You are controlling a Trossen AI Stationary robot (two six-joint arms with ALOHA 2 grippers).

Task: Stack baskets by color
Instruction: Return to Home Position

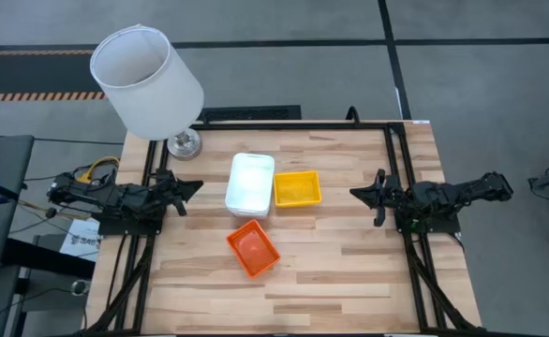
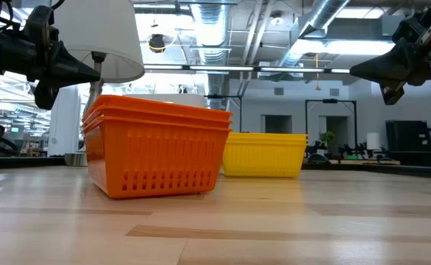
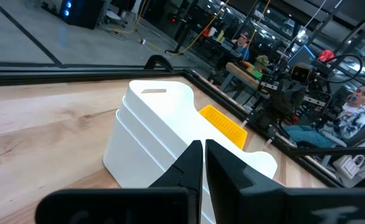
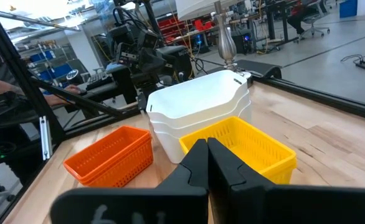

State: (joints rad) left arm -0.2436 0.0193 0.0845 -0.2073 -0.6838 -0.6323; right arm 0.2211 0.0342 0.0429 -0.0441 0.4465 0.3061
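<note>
As they nest, three orange baskets point(image 2: 157, 151)

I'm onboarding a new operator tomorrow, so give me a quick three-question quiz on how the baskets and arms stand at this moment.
1. True or false: the left gripper or the right gripper holds a basket.
2. Which stack stands nearest the low camera? A white, B yellow, C orange.
3. Fill in: the yellow stack stands side by side with the ___ stack.

Key
1. False: both are shut on nothing, out at the table's sides.
2. C, the orange stack.
3. The white stack.
</note>
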